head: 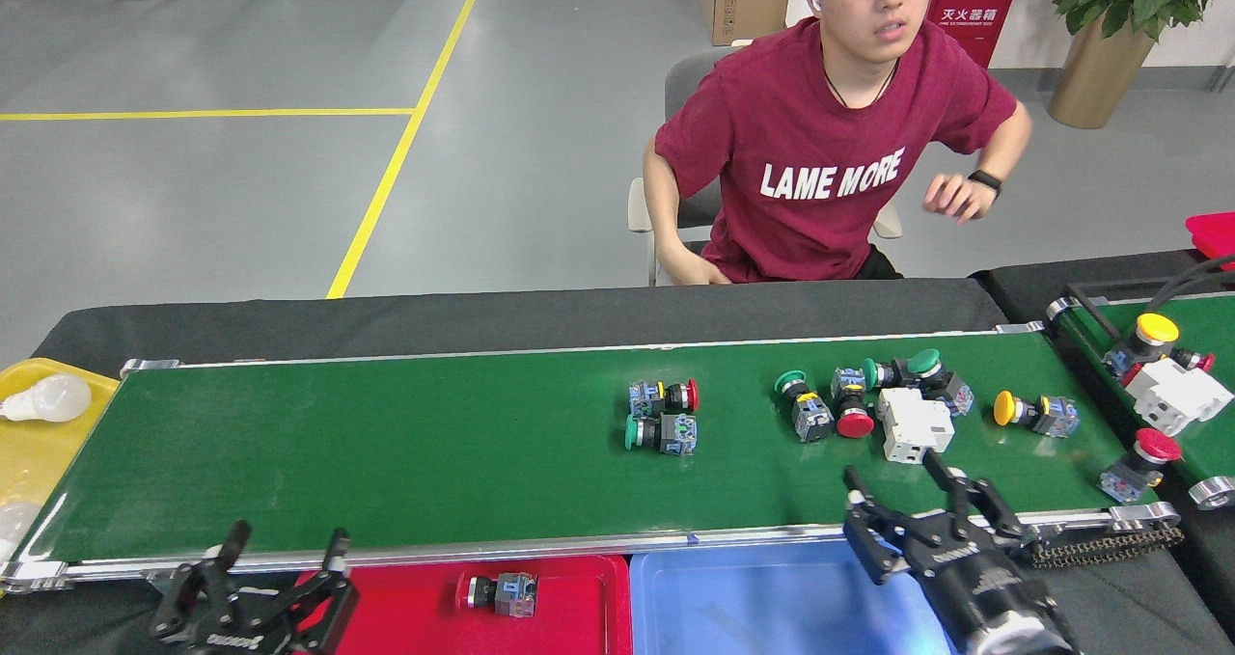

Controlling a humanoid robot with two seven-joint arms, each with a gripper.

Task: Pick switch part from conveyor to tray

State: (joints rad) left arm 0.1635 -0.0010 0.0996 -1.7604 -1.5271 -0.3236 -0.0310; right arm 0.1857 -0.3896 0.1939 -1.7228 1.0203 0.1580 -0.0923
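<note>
The right gripper (907, 496) is hovering at the conveyor's (386, 452) near rail, fingers spread and empty. The white switch block (912, 424) is lying just beyond it on the belt, among push-button switches. The left gripper (280, 563), also spread, is sitting far off, so the right arm looks better placed.

The yellow tray (39, 443) is cut off at the left edge, and one of its bulbs (12, 522) only partly shows. The red tray (569, 602) and blue tray (753, 602) run off the bottom edge. The right tool (907, 501) hides part of the conveyor (386, 443) rail.
</note>
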